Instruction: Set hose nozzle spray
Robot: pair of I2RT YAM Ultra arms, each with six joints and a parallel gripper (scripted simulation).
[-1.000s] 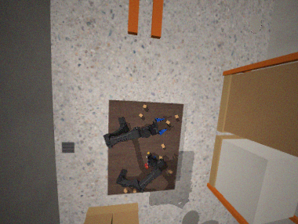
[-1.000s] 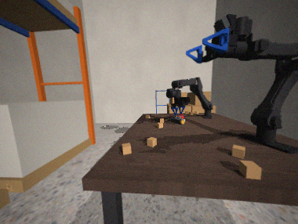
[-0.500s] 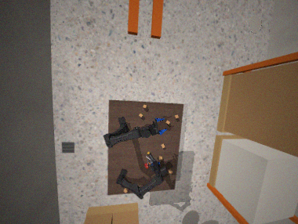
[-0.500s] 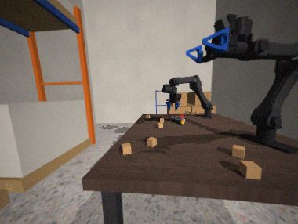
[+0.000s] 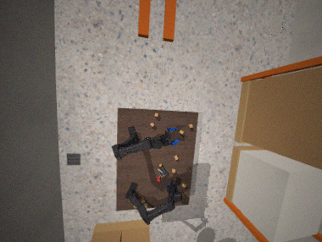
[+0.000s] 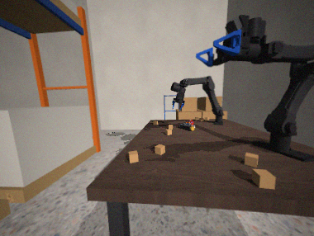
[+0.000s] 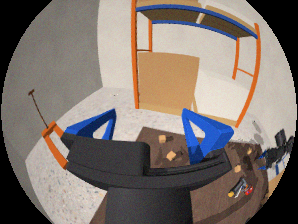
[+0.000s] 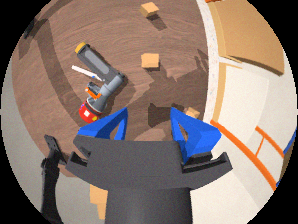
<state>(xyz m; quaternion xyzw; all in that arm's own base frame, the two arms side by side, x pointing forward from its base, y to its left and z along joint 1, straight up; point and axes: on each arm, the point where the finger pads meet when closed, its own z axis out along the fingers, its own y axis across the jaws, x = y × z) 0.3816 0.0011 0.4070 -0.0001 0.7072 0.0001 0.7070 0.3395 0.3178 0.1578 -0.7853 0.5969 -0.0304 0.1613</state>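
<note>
The hose nozzle (image 5: 160, 174) lies on its side on the dark wooden table, alone, with no gripper touching it. It has a grey body, an orange-tipped end and a red part. It shows small at the far end of the table in the exterior view (image 6: 187, 125), at the right edge of the left wrist view (image 7: 240, 189), and above and left of the fingers in the right wrist view (image 8: 99, 83). My right gripper (image 8: 149, 111) (image 5: 170, 185) (image 6: 170, 106) is open and empty, raised above the table beside the nozzle. My left gripper (image 6: 206, 49) (image 5: 173, 135) (image 7: 148, 112) is open and empty, held high, far from the nozzle.
Several small tan blocks are scattered on the table, such as one (image 6: 133, 157), another (image 6: 264, 178) and one near the nozzle (image 8: 150, 62). Cardboard boxes (image 6: 198, 108) stand behind the table's far end. An orange shelf rack (image 6: 62, 78) stands on the floor.
</note>
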